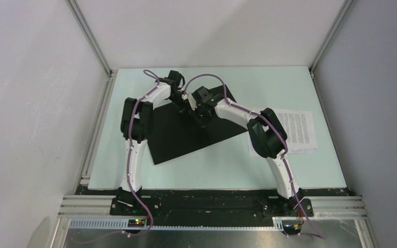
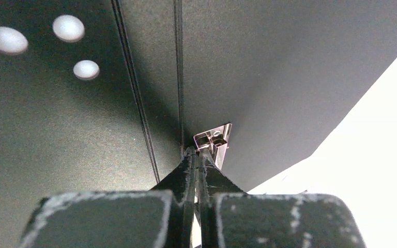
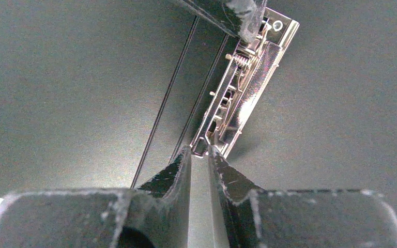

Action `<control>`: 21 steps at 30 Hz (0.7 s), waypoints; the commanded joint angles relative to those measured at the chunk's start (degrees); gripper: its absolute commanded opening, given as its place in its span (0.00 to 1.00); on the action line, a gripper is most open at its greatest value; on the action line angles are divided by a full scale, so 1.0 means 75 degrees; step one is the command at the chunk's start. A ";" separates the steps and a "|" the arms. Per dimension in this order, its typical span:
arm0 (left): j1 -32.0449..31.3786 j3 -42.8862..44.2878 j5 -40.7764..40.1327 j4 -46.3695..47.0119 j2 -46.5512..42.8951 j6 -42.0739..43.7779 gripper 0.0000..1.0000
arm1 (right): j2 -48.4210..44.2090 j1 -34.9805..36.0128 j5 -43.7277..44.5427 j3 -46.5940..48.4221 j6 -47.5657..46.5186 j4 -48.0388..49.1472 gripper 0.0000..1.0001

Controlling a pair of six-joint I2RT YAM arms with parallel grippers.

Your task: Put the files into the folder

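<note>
Pale green tabletop [image 1: 289,170] under an open folder [image 1: 186,134], black side up, with both grippers meeting at its metal clip [image 3: 238,88].

**Left gripper** [image 2: 196,155]: fingers pressed fully together with nothing visible between them. The tips sit at the far corner of the clip, touching it or just short of it.

**Right gripper** [image 3: 200,151]: fingers narrowly parted, one tip on either side of the clip's near end, and not yet pinching that end. The clip runs straight away from these tips, and the left gripper's finger shows at its far end.

**Beside the tips:** the folder's hinge creases [image 3: 170,93] lie just to the left of the clip and parallel to it. Black cover spreads flat on both sides.

**Files** [image 1: 300,129]: well apart from both sets of fingers, lying on the bare table past the folder's right edge and partly hidden under the right arm.

**Step in hand, as judged:** opening the clip so the files can slide beneath it.
- Steady one end of the clip with the shut left tips.
- Work the other end with the right tips, pulling square to the clip so they do not slip off the thin metal.
- Keep the cover flat on the table.
- Release slowly, since the spring can snap back.

The files are not yet in the folder.
</note>
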 commanded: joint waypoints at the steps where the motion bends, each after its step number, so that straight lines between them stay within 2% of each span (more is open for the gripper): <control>1: -0.0183 -0.0631 -0.0001 -0.0389 0.0241 -0.0270 0.00 | 0.0468 -0.0124 0.0559 -0.0032 -0.0209 -0.0239 0.21; 10: -0.0110 -0.0679 0.0194 -0.0389 0.0288 -0.0305 0.00 | 0.0708 -0.0060 0.1039 -0.0076 -0.0387 -0.0149 0.22; 14: -0.0086 -0.0681 0.0208 -0.0390 0.0285 -0.0255 0.00 | 0.0683 -0.0094 0.1599 -0.0154 -0.0701 0.0125 0.22; 17: -0.0087 -0.0712 0.0187 -0.0407 0.0274 -0.0268 0.00 | 0.0482 -0.0325 0.2227 -0.0096 -0.1234 0.0352 0.19; 21: -0.0085 -0.0711 0.0212 -0.0442 0.0290 -0.0269 0.00 | 0.0006 -0.0893 0.2212 0.0565 -0.1280 0.0049 0.17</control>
